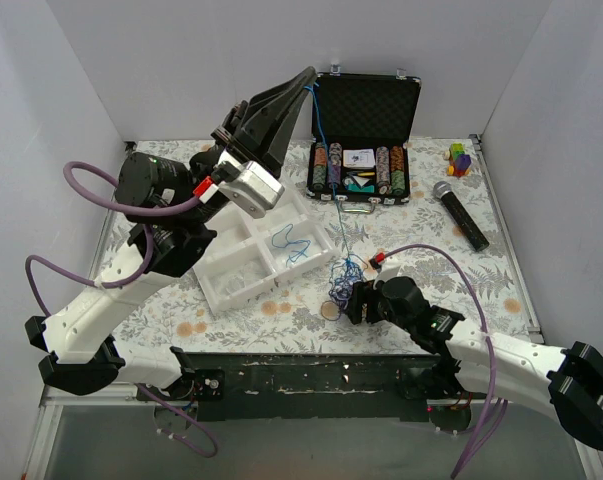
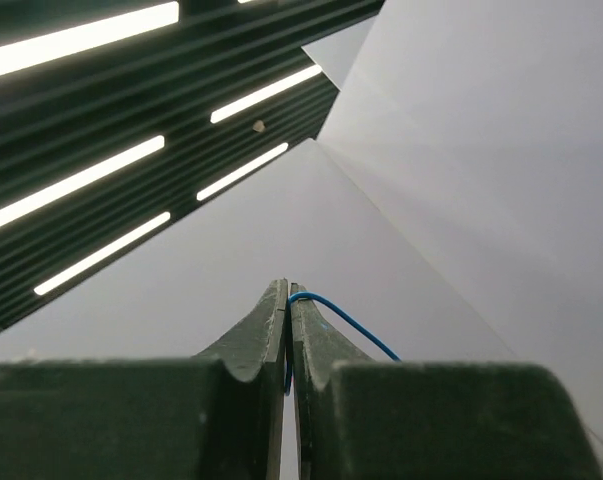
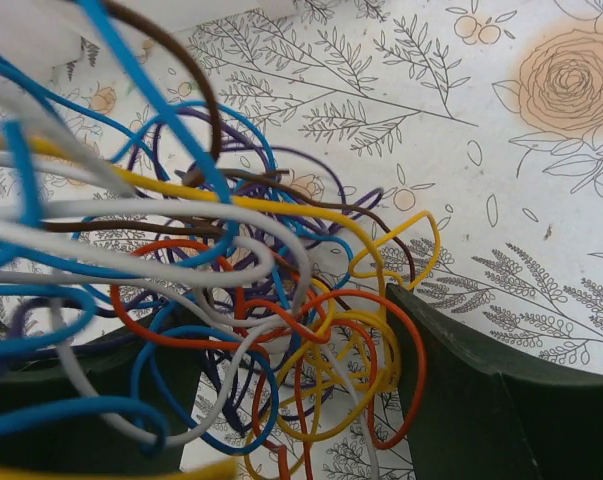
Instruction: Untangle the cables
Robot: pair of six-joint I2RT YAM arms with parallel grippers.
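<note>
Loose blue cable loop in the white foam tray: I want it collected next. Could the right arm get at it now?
Probably yes: the blue cable loop lies uncovered in the white foam tray, beside the multicoloured cable tangle, nothing between. The right gripper, open around that tangle, must leave it first.

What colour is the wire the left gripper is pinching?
Blue; the wire shows best in the left wrist view.

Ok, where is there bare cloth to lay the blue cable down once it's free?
Widest bare floral tablecloth: between the black microphone and the right arm. A narrower strip runs between the white foam tray and the near edge. Crowded: around the multicoloured cable tangle at the right gripper, and before the open black chip case.
</note>
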